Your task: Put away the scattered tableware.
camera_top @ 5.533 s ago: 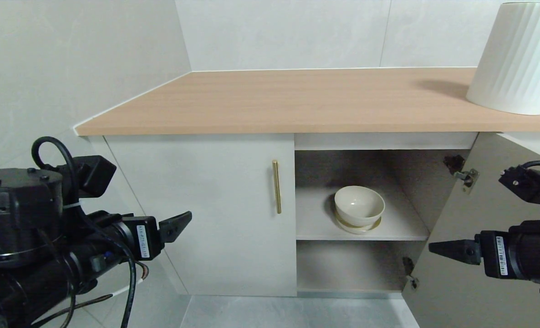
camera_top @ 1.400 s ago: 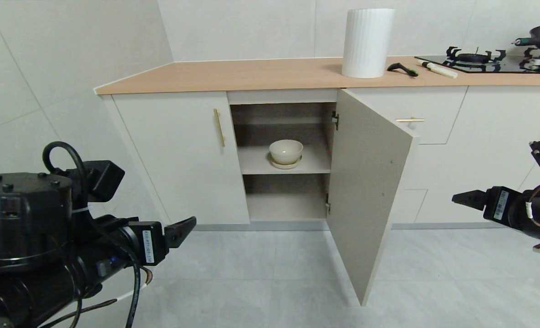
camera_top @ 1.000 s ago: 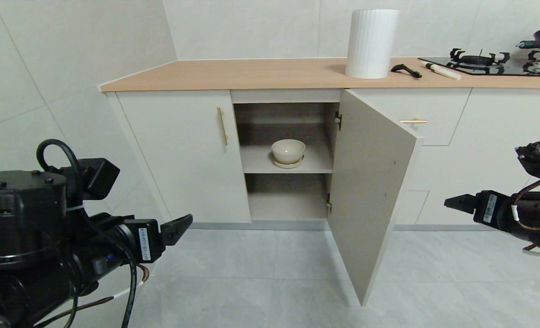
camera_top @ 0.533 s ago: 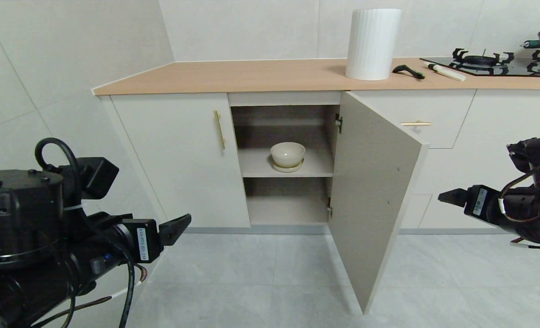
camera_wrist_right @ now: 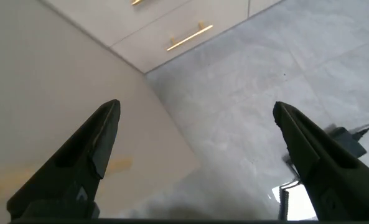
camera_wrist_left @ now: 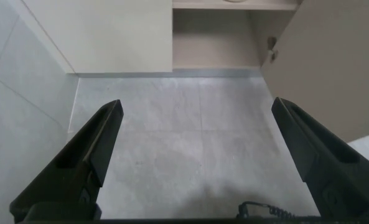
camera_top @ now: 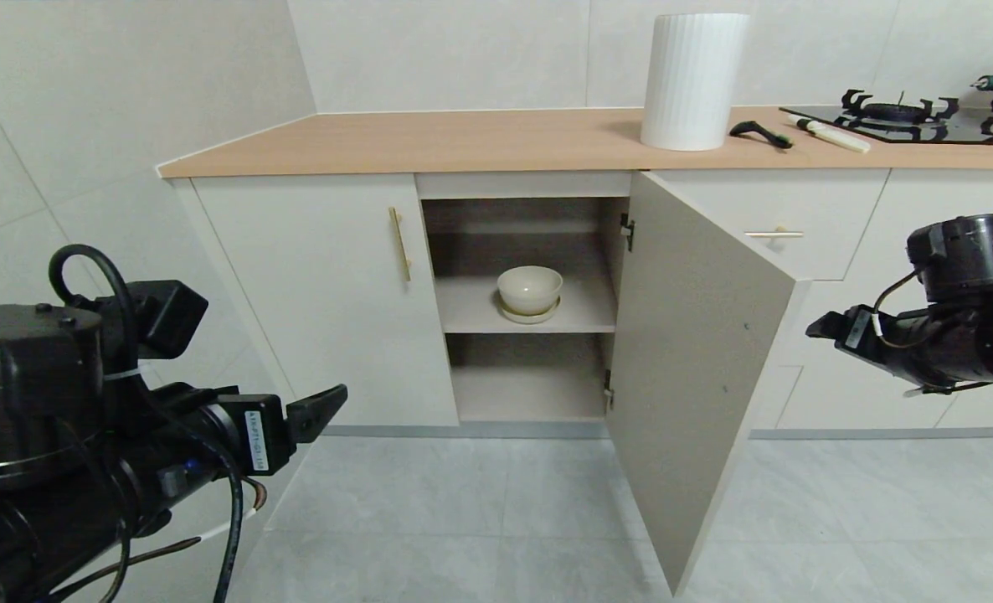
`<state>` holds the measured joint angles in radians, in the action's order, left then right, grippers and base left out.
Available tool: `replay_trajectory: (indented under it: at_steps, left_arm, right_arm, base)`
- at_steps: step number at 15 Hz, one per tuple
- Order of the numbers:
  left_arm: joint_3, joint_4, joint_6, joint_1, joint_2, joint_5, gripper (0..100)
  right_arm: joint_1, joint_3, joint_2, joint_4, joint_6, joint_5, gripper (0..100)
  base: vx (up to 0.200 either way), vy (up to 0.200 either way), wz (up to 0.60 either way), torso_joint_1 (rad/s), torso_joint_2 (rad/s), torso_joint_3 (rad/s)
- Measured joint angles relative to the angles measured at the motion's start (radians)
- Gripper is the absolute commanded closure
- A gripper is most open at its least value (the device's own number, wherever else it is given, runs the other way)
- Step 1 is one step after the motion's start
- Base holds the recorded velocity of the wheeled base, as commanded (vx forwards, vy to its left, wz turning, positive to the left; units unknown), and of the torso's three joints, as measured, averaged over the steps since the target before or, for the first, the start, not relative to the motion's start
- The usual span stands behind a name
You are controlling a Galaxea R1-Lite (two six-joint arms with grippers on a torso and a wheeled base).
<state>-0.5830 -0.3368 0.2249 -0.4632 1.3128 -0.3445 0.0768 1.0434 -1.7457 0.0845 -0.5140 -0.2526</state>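
A cream bowl (camera_top: 530, 289) sits on a small plate (camera_top: 528, 316) on the middle shelf of the open cabinet (camera_top: 523, 306). The cabinet door (camera_top: 697, 352) stands swung out to the right. My left gripper (camera_top: 319, 412) hangs low at the left over the floor, open and empty; the left wrist view shows its fingers (camera_wrist_left: 91, 155) spread wide above the floor tiles. At the right, beyond the door's outer face, my right gripper (camera_top: 823, 325) is also open and empty, and its wide-apart fingers (camera_wrist_right: 88, 155) show against the door in the right wrist view.
A tall white ribbed cylinder (camera_top: 694, 79) stands on the wooden countertop (camera_top: 429, 138). A black tool (camera_top: 760, 132) and a white-handled utensil (camera_top: 830, 134) lie beside it. A gas hob (camera_top: 907, 113) is at the far right. A closed door with a brass handle (camera_top: 396, 243) is left of the opening.
The whole view has pulled back from the cabinet, so the camera has moved away. My right arm has turned inward toward the open door. The bowl has stayed on the shelf.
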Motion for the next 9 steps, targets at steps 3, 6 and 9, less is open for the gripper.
replay_trajectory:
  at_steps: [3, 6, 9]
  left_arm:
    - [-0.003, -0.002, 0.002, 0.0, -0.002, 0.001, 0]
    - [-0.006, -0.003, 0.002, 0.0, -0.011, 0.003, 0]
    - [-0.01, -0.002, 0.002, 0.0, -0.016, 0.003, 0]
  right_arm:
    - [0.016, 0.058, -0.081, 0.0, 0.023, 0.033, 0]
    - [0.074, 0.085, -0.121, 0.001, 0.033, 0.055, 0]
    - [0.16, 0.091, -0.136, 0.001, 0.034, 0.055, 0]
  base:
    - [0.0, 0.0, 0.0, 0.0, 0.0, 0.0]
    - [0.0, 0.0, 0.0, 0.0, 0.0, 0.0]
    - [0.0, 0.0, 0.0, 0.0, 0.0, 0.0]
